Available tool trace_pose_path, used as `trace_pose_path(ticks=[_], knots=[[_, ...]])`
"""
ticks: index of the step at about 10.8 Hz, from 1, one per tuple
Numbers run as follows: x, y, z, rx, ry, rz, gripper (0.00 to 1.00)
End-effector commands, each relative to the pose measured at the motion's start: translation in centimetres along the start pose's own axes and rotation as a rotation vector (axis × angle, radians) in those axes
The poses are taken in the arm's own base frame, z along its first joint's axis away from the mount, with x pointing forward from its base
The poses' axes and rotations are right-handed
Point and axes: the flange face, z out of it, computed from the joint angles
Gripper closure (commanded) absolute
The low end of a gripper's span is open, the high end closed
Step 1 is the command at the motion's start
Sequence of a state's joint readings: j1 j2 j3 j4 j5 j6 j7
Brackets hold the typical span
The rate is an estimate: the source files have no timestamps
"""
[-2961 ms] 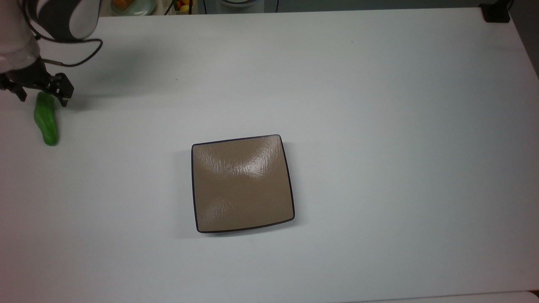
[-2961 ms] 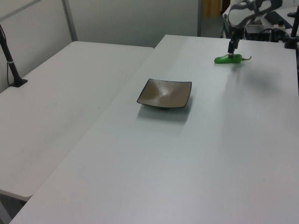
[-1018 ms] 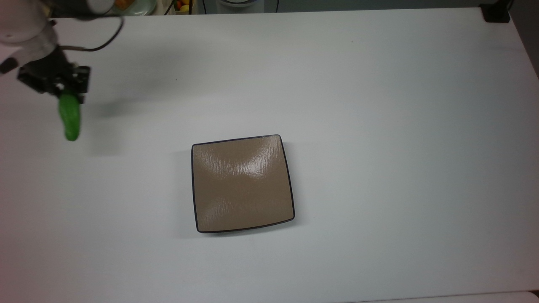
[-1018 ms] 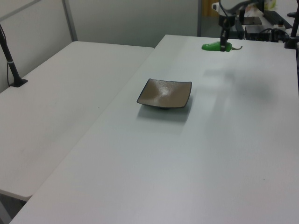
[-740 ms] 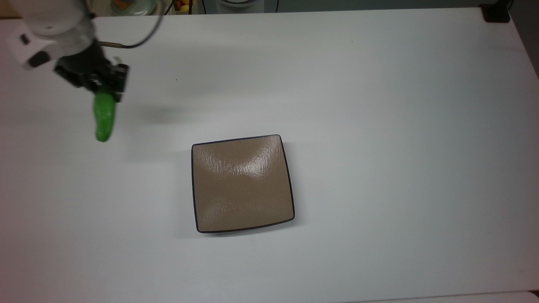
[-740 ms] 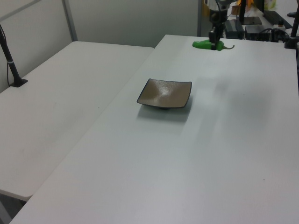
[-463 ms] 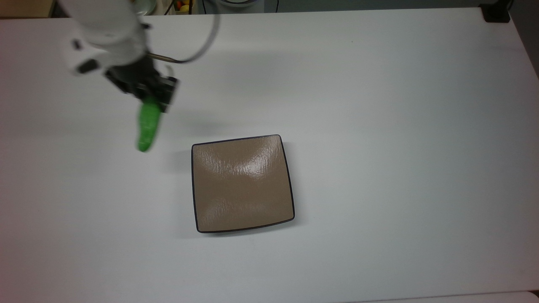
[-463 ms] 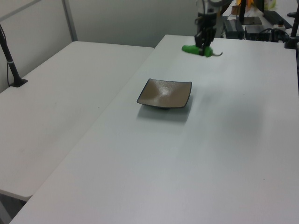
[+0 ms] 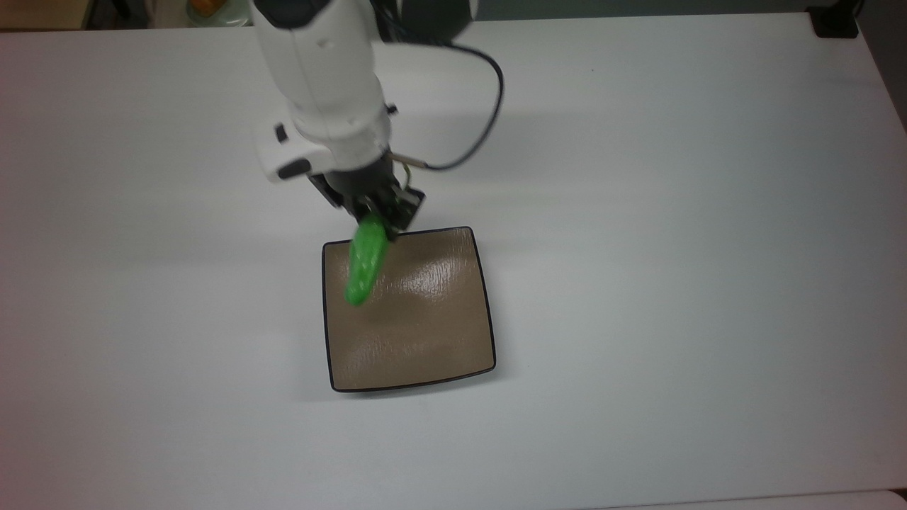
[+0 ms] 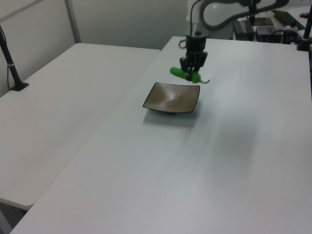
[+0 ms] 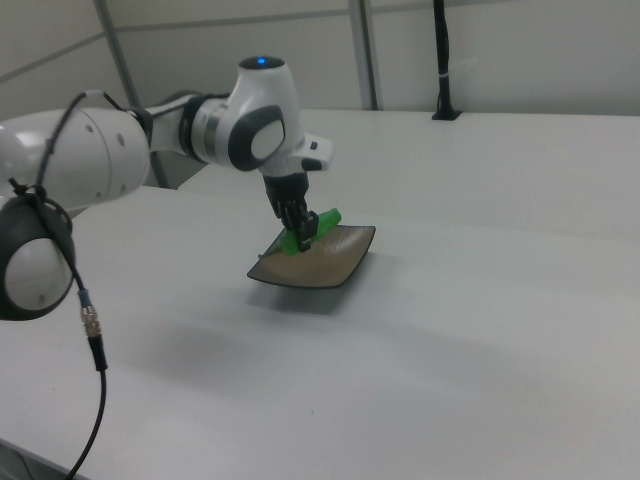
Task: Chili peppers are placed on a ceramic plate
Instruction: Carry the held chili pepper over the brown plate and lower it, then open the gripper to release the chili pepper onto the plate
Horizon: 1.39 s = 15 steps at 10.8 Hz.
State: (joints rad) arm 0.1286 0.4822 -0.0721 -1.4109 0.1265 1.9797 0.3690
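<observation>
The tan-brown square ceramic plate (image 9: 418, 326) (image 10: 168, 99) (image 11: 325, 265) sits on the white table. My gripper (image 9: 379, 216) (image 10: 192, 73) (image 11: 303, 235) is shut on the stem end of the bright green chili pepper (image 9: 365, 264) (image 10: 178, 73) (image 11: 320, 221). The pepper hangs in the air above the plate's far edge in the top view, its tip pointing over the plate's upper left part. Its curved stem shows behind the fingers in the left view.
The white table (image 9: 673, 212) stretches wide on all sides of the plate. A second white table (image 10: 63, 112) stands beside it at the left view's left. A black post base (image 9: 835, 21) sits at the top view's upper right corner.
The gripper has lifted the pepper off the table at the top view's far left and carried it rightward, now reaching the plate's far edge.
</observation>
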Motion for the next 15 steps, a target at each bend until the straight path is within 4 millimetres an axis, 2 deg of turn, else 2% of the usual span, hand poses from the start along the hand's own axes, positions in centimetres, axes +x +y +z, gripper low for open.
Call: trace_pose_path(ticks=[1, 2, 3, 4, 5, 7, 9, 11, 12, 14, 15], knots=[[1.0, -2.4, 4.2, 0.068, 0.070, 0.044, 0.88], [1.2, -2.7, 5.6, 0.087, 0.078, 0.052, 0.88], [1.4, -2.8, 5.8, 0.102, 0.093, 0.059, 0.84], [1.5, -2.9, 6.6, 0.115, 0.096, 0.069, 0.73], [1.6, -3.0, 7.0, 0.141, 0.098, 0.087, 0.56], [1.8, -3.1, 7.4, 0.170, 0.104, 0.104, 0.02], [1.6, -3.3, 6.1, 0.164, 0.115, 0.084, 0.00], [0.5, -3.4, 1.0, 0.173, 0.126, 0.069, 0.00], [-0.7, -3.1, -2.4, 0.152, 0.098, 0.052, 0.00], [-3.7, -1.6, -9.5, 0.087, 0.032, 0.018, 0.00], [-5.7, -0.9, -12.3, 0.049, -0.004, 0.001, 0.00]])
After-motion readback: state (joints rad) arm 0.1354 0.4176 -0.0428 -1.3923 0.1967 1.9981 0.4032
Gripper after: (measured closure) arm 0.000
